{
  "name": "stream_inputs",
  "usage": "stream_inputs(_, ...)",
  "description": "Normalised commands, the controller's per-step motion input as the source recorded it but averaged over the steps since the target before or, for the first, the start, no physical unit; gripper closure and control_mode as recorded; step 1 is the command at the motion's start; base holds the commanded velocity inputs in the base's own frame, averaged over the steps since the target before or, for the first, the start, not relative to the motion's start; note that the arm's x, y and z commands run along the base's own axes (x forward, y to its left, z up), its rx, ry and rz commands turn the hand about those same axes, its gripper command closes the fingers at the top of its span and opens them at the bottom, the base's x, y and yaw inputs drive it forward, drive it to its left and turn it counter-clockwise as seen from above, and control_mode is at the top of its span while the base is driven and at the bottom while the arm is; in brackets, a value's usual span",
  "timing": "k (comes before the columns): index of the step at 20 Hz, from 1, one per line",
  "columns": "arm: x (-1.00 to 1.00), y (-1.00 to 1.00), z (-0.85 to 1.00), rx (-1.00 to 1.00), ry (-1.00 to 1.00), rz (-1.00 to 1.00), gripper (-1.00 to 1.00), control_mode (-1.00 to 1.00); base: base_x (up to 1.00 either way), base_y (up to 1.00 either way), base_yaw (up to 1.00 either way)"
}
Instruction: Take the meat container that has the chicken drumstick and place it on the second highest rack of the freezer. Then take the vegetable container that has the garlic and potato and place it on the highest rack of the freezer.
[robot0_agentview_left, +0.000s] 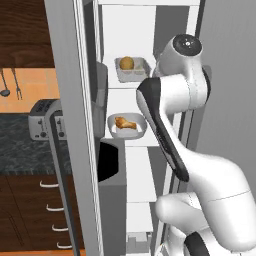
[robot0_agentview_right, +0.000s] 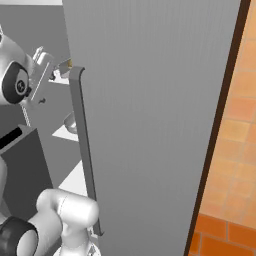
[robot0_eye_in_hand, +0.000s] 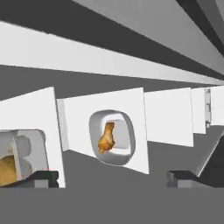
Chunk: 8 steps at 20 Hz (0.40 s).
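Note:
The freezer (robot0_agentview_left: 172, 25) stands open. On one white shelf, the second highest rack (robot0_agentview_left: 136, 142), sits the meat container (robot0_agentview_left: 127, 125) with the chicken drumstick (robot0_agentview_left: 124, 122). One shelf up, on the highest rack (robot0_agentview_left: 125, 86), rests the vegetable container (robot0_agentview_left: 132, 69) with the potato (robot0_agentview_left: 126, 63). The hand view looks at both from a short way back: the meat container (robot0_eye_in_hand: 111, 138) is in the middle, the vegetable container (robot0_eye_in_hand: 22, 157) at lower left with the potato (robot0_eye_in_hand: 8, 169) and a pale lump, perhaps the garlic (robot0_eye_in_hand: 22, 146). My gripper (robot0_eye_in_hand: 113, 178) is open, holding nothing.
The closed grey neighbouring door (robot0_agentview_right: 150, 125) with its long vertical handle (robot0_agentview_right: 84, 150) stands on the right, close to my arm. The open freezer door shows beside a toaster (robot0_agentview_left: 45, 120) on a dark counter, above wooden drawers (robot0_agentview_left: 30, 210). An orange tiled wall (robot0_agentview_right: 235, 150) lies behind.

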Motion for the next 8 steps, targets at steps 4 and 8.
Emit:
stream_inputs(4, -0.74, 0.00, -0.84, 0.01, 0.44, -0.03, -1.00, -1.00, 0.00, 0.00, 0.00)
stream_inputs(8, -0.51, 0.00, -0.98, 0.00, 0.50, -0.03, -1.00, -1.00, 0.00, 0.00, 0.00)
